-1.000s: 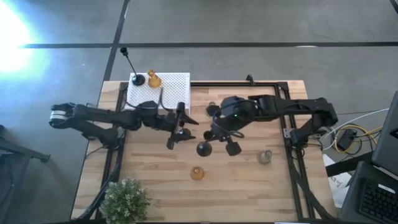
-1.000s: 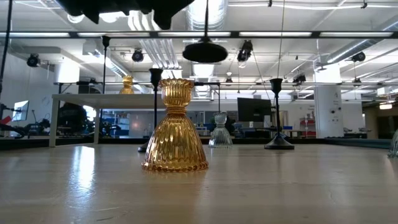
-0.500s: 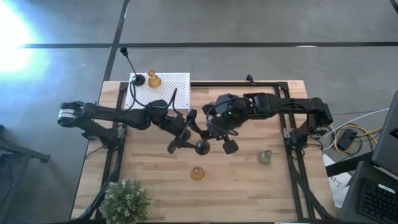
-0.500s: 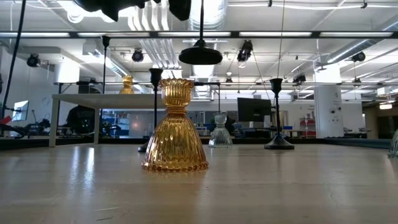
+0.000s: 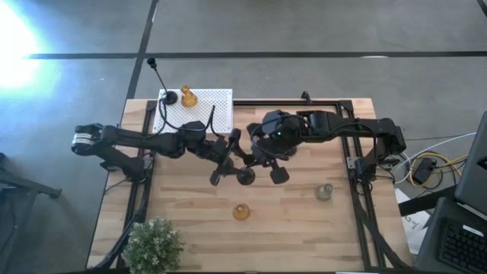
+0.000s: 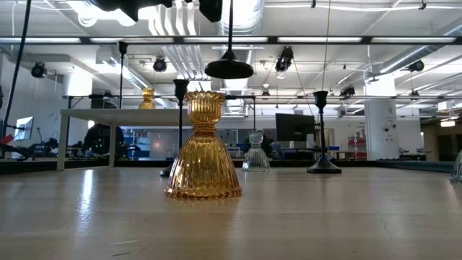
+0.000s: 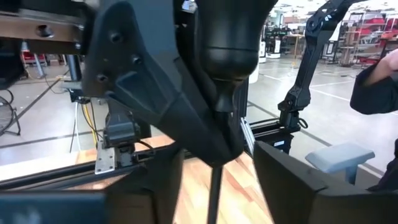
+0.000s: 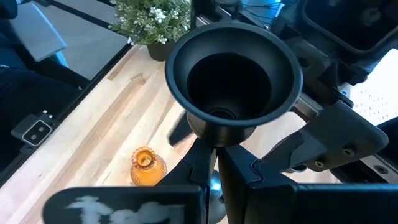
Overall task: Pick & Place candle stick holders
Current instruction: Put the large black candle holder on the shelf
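Right pincer point(image 5: 255, 158) clamps black holder point(image 5: 245, 176) stem above counter point(image 5: 304, 228); left pincer point(image 5: 230, 152) open around same stem, 1 amber holder point(image 5: 241, 211) nearby

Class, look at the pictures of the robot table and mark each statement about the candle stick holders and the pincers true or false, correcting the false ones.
1. The right pincer is shut on a black holder. True.
2. An amber holder stands on the bare table. True.
3. The potted plant sits on the white perforated box. False: it stands at a table corner.
4. The left pincer is far from the black holder. False: it is right beside it.
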You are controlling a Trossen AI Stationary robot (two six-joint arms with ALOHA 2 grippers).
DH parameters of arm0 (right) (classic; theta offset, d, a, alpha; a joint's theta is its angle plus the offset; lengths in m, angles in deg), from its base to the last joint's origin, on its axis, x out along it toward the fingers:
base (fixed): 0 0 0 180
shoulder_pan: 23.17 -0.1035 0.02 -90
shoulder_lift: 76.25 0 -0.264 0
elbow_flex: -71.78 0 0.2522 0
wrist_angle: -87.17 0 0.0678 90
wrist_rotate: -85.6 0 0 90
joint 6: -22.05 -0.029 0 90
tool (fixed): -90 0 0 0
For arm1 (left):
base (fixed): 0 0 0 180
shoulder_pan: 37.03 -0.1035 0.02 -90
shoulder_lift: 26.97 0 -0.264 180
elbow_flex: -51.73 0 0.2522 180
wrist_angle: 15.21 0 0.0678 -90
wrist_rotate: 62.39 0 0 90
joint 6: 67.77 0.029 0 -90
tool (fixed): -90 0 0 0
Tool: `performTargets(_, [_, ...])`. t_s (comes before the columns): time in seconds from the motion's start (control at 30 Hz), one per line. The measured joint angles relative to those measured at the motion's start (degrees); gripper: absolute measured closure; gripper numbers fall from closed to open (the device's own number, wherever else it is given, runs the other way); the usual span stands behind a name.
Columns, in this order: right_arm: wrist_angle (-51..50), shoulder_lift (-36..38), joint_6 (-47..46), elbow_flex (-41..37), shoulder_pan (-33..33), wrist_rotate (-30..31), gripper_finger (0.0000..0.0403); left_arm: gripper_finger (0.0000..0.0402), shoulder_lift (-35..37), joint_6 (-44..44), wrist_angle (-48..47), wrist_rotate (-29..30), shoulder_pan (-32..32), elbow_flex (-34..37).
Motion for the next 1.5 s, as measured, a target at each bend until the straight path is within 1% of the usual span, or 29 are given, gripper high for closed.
performTargets(0.27, [0.19, 0.13, 0.06, -0.01, 0.07, -0.04, 0.0394, 0.0347, 0.0, -0.46, -1.25, 0.0, 0.0, -0.08])
performTargets(0.33, [0.35, 0.18, 0.02, -0.01, 0.07, -0.07, 0.0394, 0.0375, 0.0, -0.36, -1.16, 0.01, 0.0, -0.08])
performTargets(0.37, [0.37, 0.2, 0.02, 0.01, 0.07, -0.21, 0.0394, 0.0383, 0.0, -0.34, -1.15, -0.01, 0.0, -0.08])
performTargets(0.57, [0.31, 0.25, 0.27, -0.01, 0.15, -1.78, 0.0393, 0.0384, 0.0, -0.29, -0.93, 1.92, 0.06, -0.05])
performTargets(0.67, [0.84, 0.41, -0.98, -0.05, 0.13, -1.3, 0.0379, 0.0384, 0.0, -0.32, -0.85, 1.96, 0.04, -0.05])
performTargets(0.77, [0.87, 0.7, -2.28, 0.69, -0.2, 3.76, 0.035, 0.0384, 0.04, -0.5, -0.6, 2.98, -0.03, -0.05])
performTargets(0.9, [-0.98, 1.07, -3.41, 2.39, -0.66, 7.79, 0.0303, 0.0384, 0.04, -0.54, -0.78, 4.07, -0.13, -0.05])
performTargets(1.0, [-5.07, 1.72, -5.01, 3.76, -0.87, 11.84, 0.0268, 0.0384, 0.33, -0.5, -1.28, 5.24, -0.11, -0.01])
performTargets(1.07, [-8.24, 2.49, -6.4, 3.99, -0.93, 14.68, 0.0247, 0.0384, 0.66, -0.44, -2.14, 7.16, -0.09, -0.01])
performTargets(1.17, [-13.3, 3.48, -9.28, 3.83, -0.87, 17.85, 0.0223, 0.0384, 1.12, -0.2, -3.09, 13.19, -0.07, -0.26])
performTargets(1.23, [-16.78, 4.51, -12.18, 3.5, -0.95, 19.85, 0.0213, 0.0384, 1.36, 0.5, -3.28, 20.33, -0.03, -0.32])
performTargets(1.33, [-19.41, 6.78, -15.63, 2.21, -0.94, 22.96, 0.0208, 0.0384, 1.57, 2.78, -3.12, 34.43, -0.09, -0.39])
performTargets(1.43, [-19.73, 9.16, -17.53, -0.41, -0.83, 25.14, 0.021, 0.0384, 1.55, 6.33, -3.29, 50.32, -0.66, -2.02])
performTargets(1.47, [-19.74, 9.89, -18.06, -1.43, -0.85, 25.29, 0.0211, 0.0384, 1.33, 7.24, -3.18, 54.65, -1.11, -2.94])
performTargets(1.5, [-19.59, 10.72, -18.44, -2.44, -0.84, 25.63, 0.0212, 0.0384, 1.1, 7.74, -2.72, 57.64, -1.78, -4.0])
